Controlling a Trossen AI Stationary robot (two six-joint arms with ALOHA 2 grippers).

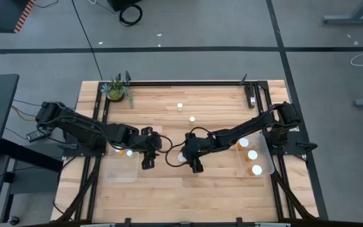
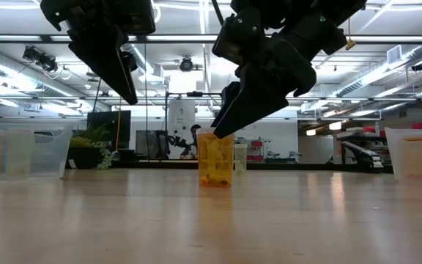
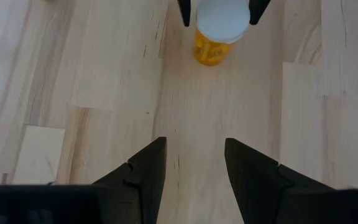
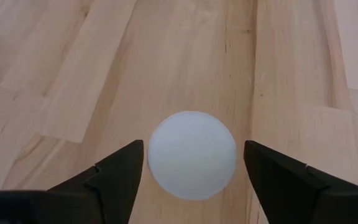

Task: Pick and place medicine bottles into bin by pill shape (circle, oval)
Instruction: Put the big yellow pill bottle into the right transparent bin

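Observation:
An orange medicine bottle with a round white cap stands upright on its base at the middle of the wooden table. My right gripper is open and slants down over it, one finger on each side of the cap, with a thin gap at each side. My left gripper hangs open and holds nothing, a little toward the table's left of the bottle and higher up. In the high view the bottle sits between my left gripper and my right gripper.
A clear bin at the left holds two bottles. A clear bin at the right holds three bottles. Two more bottles stand farther back on the table. A small potted plant is at the far left corner.

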